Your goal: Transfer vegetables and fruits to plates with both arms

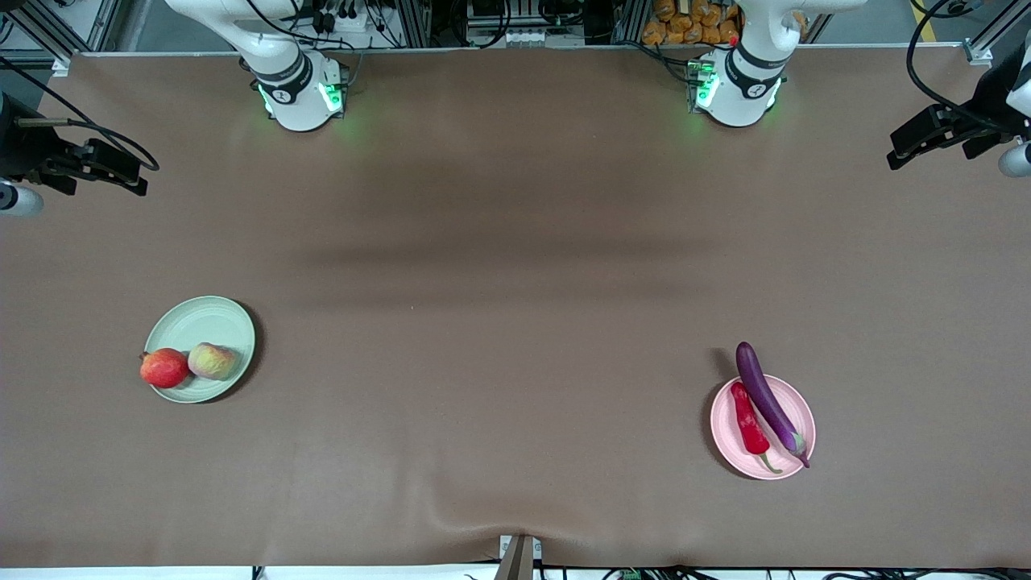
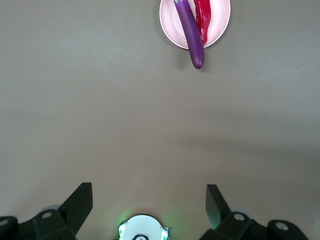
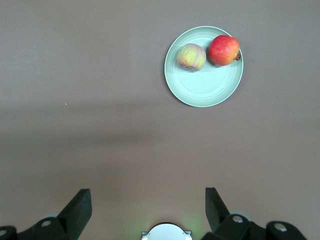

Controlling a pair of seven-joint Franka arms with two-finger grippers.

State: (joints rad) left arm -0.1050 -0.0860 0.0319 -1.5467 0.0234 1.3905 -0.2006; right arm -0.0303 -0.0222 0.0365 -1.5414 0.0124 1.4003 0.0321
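The pale green plate point(image 1: 201, 322) lies toward the right arm's end of the table. On it are the round red-orange fruit point(image 1: 163, 367), at the rim, and the pale ribbed fruit point(image 1: 212, 361) beside it. The pink plate point(image 1: 793, 403) lies toward the left arm's end and holds the red chili point(image 1: 749, 420) and the purple eggplant point(image 1: 769, 401), whose tip overhangs the rim. My right gripper point(image 1: 133, 173) and left gripper point(image 1: 906, 149) are raised at the table's ends, open and empty. The left wrist view shows the left gripper point(image 2: 149, 205), pink plate point(image 2: 220, 20), eggplant point(image 2: 190, 32) and chili point(image 2: 202, 17). The right wrist view shows the right gripper point(image 3: 148, 207), green plate point(image 3: 205, 90) and both fruits point(image 3: 191, 57) point(image 3: 223, 50).
The brown cloth point(image 1: 515, 322) covers the whole table and wrinkles near a small mount point(image 1: 518, 556) at the front edge. The right arm's base point(image 1: 300, 93) and the left arm's base point(image 1: 737, 89) stand along the edge farthest from the front camera.
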